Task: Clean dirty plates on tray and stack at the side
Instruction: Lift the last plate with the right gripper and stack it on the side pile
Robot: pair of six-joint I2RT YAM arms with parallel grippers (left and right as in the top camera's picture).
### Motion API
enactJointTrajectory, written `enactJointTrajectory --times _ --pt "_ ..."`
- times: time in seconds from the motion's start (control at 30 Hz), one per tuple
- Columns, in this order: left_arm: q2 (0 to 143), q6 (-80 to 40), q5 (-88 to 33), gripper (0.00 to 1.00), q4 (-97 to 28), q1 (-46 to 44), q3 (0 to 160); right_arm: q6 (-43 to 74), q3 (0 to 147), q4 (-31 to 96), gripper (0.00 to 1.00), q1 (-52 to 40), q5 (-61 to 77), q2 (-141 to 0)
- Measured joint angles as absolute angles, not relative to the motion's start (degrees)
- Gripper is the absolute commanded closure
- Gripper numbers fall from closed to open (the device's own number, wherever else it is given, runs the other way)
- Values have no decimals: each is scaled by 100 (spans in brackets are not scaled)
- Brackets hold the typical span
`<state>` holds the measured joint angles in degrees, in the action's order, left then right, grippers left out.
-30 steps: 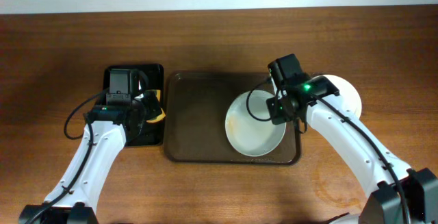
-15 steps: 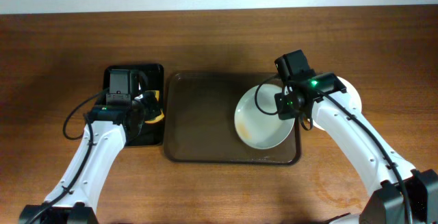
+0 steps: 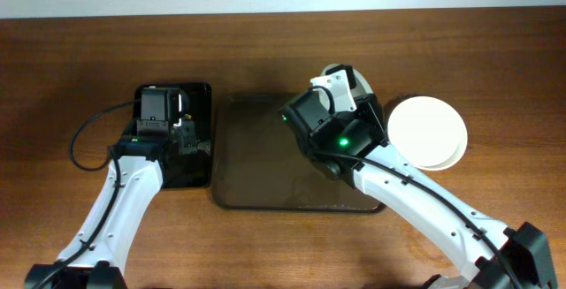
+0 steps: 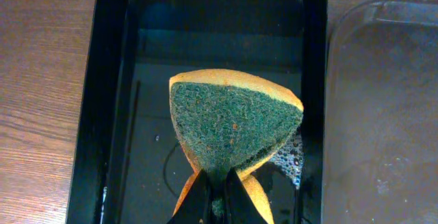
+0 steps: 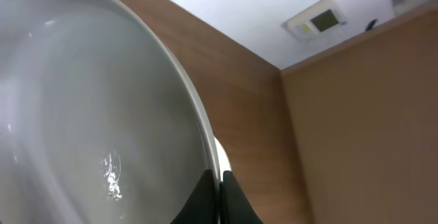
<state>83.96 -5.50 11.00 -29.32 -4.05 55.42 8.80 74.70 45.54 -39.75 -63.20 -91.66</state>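
The right hand (image 5: 217,184) pinches the rim of a glossy white plate (image 5: 89,114) above the wooden table (image 5: 246,107).

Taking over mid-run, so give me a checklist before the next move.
1. Right gripper shut on the round white plate's rim: ok.
2. Left gripper shut on the yellow-and-green sponge: ok.
3. Sponge above the narrow black tray: ok.
4. Plate's visible face free of sauce: ok, droplets remain.
5. White plate stack beside the large dark brown tray: ok.
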Motion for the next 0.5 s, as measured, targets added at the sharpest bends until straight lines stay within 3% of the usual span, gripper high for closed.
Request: enactJointTrajectory --times 0.1,0.23,0.5 --pt "8396 -532 1100 100 -2934 -405 5542 1041 7470 4558 96 -3946 -6316 -9166" --pt "8396 -532 1100 100 -2906 -405 5542 1697 7478 4807 96 -3380 -5323 -9155" --pt "8757 -161 1103 100 -2342 -405 5542 2263 7502 5288 96 117 -1824 -8831"
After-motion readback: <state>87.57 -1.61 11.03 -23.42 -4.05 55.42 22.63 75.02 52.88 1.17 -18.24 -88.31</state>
